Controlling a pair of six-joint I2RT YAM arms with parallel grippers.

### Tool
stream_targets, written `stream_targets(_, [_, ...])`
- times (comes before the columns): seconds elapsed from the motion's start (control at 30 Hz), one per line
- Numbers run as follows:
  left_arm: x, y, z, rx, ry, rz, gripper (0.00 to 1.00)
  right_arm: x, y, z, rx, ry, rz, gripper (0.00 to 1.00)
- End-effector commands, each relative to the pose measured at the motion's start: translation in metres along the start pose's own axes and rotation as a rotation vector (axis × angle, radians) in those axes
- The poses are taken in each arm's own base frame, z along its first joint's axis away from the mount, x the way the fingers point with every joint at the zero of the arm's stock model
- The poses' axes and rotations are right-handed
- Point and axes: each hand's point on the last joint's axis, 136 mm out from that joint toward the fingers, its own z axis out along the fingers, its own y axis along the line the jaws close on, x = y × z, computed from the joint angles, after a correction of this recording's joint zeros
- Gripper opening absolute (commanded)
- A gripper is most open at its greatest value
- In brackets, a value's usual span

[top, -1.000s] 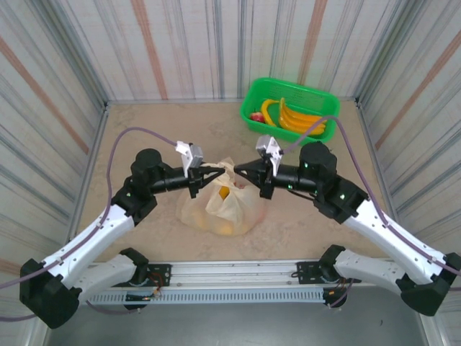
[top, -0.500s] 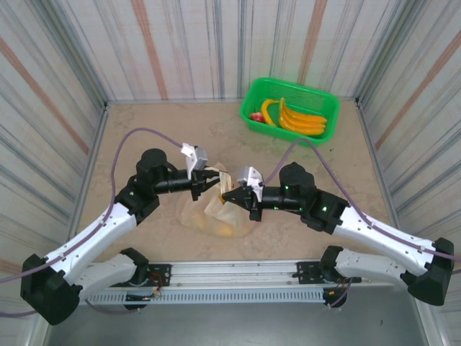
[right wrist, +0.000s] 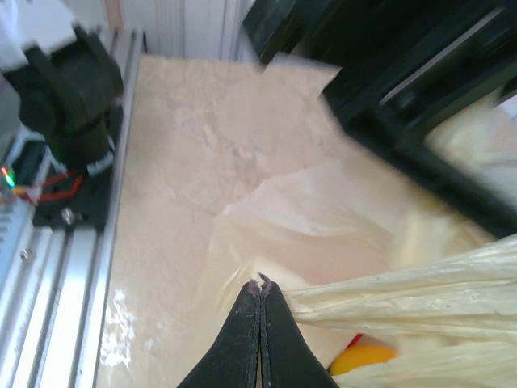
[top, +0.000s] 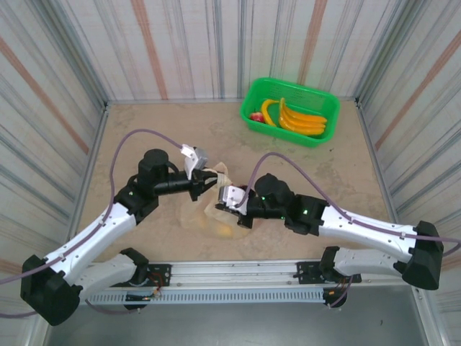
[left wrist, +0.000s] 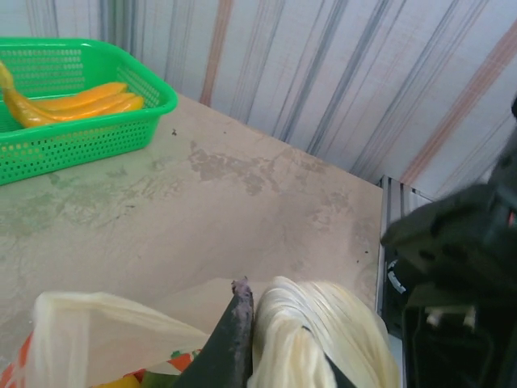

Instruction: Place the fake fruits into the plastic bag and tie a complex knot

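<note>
The plastic bag (top: 209, 210) lies on the table between the arms, cream and translucent, with a yellow-orange fruit (top: 225, 230) showing through it. My left gripper (top: 207, 182) is at the bag's top, shut on a bunched pale handle (left wrist: 311, 327) that drapes over one finger. My right gripper (top: 222, 196) sits close beside it over the bag, jaws pressed together, with a handle strip (right wrist: 404, 299) running from its tip (right wrist: 261, 284). An orange fruit (right wrist: 367, 354) shows under that strip. Yellow bananas (top: 295, 119) and a red fruit (top: 256, 116) lie in the green basket (top: 288, 81).
The green basket (left wrist: 81, 133) with its bananas (left wrist: 73, 101) stands at the back right near the striped wall. The right arm's dark body (left wrist: 460, 267) is close to my left gripper. A metal rail (top: 238, 277) runs along the near edge.
The right gripper has swung left and down from beside the bag to over it, close to the left gripper. The left gripper edged slightly down. The handles no longer stretch apart.
</note>
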Motion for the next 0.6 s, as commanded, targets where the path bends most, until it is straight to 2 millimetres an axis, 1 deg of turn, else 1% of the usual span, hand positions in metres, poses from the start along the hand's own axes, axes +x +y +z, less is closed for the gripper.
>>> stream_targets(0.0, [-0.028,0.002,-0.006,-0.031,-0.068,0.043,0.14,0.033,-0.008,0.007,0.082,0.151,-0.060,0.00])
stream_targets(0.07, [-0.025,0.001,-0.006,-0.027,-0.054,0.035,0.19,0.029,-0.016,0.005,0.132,0.125,-0.068,0.00])
stream_targets(0.13, [-0.023,0.001,-0.006,-0.028,-0.045,0.027,0.23,0.022,-0.021,0.002,0.157,0.088,-0.071,0.00])
stream_targets(0.2, [-0.022,0.001,-0.006,-0.025,-0.040,0.020,0.30,0.018,-0.025,0.000,0.174,0.070,-0.070,0.00])
stream_targets(0.27, [-0.022,-0.001,-0.006,-0.019,-0.037,0.014,0.40,0.015,-0.027,-0.001,0.176,0.054,-0.069,0.00])
stream_targets(0.33, [-0.021,-0.001,-0.005,-0.016,-0.030,0.007,0.48,0.014,-0.027,-0.002,0.174,0.044,-0.069,0.00])
stream_targets(0.47, [-0.016,0.003,-0.004,-0.032,0.006,-0.011,0.57,0.008,-0.027,-0.005,0.167,0.011,-0.060,0.00])
stream_targets(0.57, [-0.017,0.007,-0.006,-0.056,0.011,-0.031,0.61,0.008,-0.028,-0.008,0.167,0.000,-0.051,0.00])
